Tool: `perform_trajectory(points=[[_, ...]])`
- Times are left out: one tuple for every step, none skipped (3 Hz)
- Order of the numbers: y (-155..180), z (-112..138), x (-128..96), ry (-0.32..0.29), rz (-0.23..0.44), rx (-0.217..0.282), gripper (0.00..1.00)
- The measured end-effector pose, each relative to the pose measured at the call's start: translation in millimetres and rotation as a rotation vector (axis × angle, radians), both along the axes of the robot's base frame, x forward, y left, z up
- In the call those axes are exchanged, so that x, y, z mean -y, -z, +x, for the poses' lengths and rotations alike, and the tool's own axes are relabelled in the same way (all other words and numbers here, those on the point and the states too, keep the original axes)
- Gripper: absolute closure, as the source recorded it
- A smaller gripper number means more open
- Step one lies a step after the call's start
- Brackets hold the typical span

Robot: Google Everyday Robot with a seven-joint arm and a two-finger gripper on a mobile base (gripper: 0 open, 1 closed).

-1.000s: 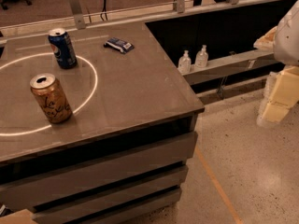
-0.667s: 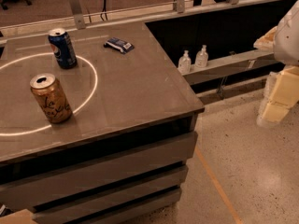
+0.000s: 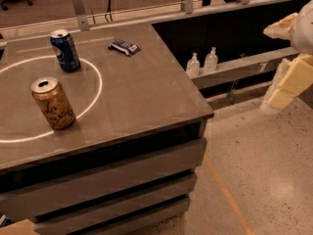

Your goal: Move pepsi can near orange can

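The gripper [image 3: 286, 84] hung beyond the right edge of the desk [image 3: 146, 97], above the floor. The desk's right half offered open passage, except for a snack packet [image 3: 123, 47] near the far edge. The pepsi can [image 3: 65, 51] and the orange can [image 3: 53, 103] stood apart near the left edge.

blue-white packet [image 3: 123, 47] lies on a grey table [image 3: 146, 97] marked with a white ring [image 3: 100, 80]; two bottles [image 3: 193, 65] stand on a ledge [image 3: 244, 65] beside it.
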State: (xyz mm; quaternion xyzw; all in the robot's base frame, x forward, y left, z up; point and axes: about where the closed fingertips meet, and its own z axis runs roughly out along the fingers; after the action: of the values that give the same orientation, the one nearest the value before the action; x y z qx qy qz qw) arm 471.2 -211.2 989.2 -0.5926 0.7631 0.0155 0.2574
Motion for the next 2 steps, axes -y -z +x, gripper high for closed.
perform_trajectory(points=[[2.0,20.5,-7.0,-0.036,0.146,0.075,0.0],[16.1,72.2,-21.4,0.001,0.276,0.144,0.0]])
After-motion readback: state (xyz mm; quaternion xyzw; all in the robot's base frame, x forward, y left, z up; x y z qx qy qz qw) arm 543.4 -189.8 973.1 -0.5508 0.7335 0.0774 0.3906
